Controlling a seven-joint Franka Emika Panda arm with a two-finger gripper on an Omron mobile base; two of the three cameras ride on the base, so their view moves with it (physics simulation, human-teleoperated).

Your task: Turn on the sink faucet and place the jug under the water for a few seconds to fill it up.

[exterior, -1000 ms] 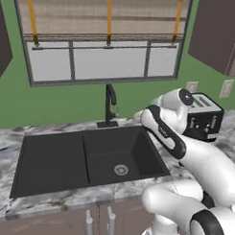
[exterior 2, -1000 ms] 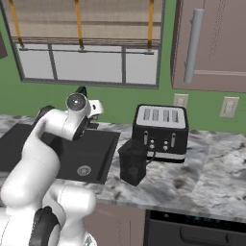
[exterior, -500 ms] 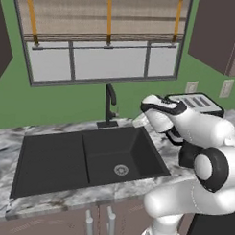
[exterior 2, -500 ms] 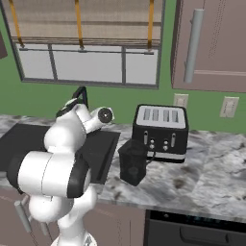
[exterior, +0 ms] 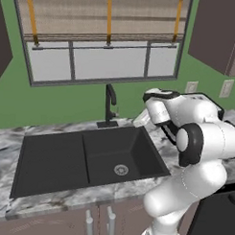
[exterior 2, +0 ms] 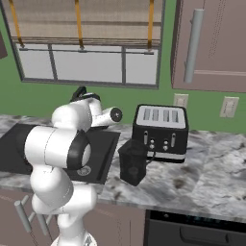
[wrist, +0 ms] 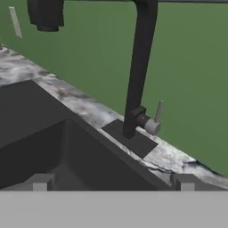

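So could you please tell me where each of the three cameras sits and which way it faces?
Left base view: behind the arm's left, looking forward and down at the sink, the sink faucet and the window; the white arm rises at lower right.
Right base view: behind the arm's right, looking at the jug and the toaster on the counter; the arm rises at lower left.
Hand view: on the hand, facing the faucet's lever; two fingertips at the bottom.
Shared: both base views show the sink and the window.
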